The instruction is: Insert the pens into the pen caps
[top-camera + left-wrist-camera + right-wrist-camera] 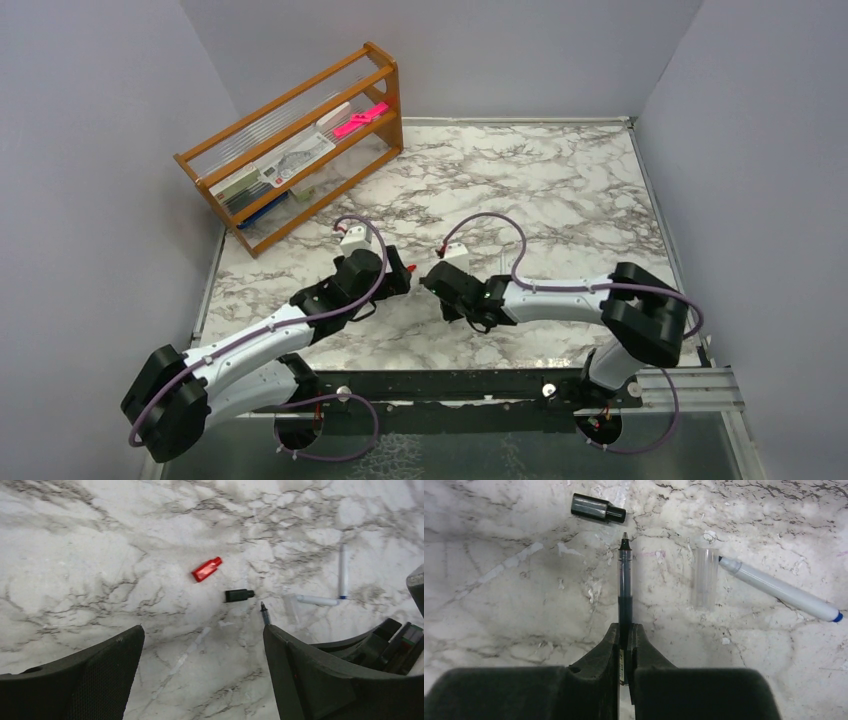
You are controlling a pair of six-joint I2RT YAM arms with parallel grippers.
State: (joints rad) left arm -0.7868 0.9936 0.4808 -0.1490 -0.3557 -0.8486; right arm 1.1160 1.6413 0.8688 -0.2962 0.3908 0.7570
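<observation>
right gripper (624, 635) clamped on slim clear plastic black-ink pen (624, 575) | left gripper (201, 632) wide open, empty | likely light, stiff, slick: hold barrel | short black plastic cap (597, 507) near tip

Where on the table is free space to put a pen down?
Left wrist view: bare marble left of the red cap. Top view: the far right of the table, right of the wooden rack. Crowded at the right hand, which grips the black pen: black cap, clear cap, white pen.
</observation>
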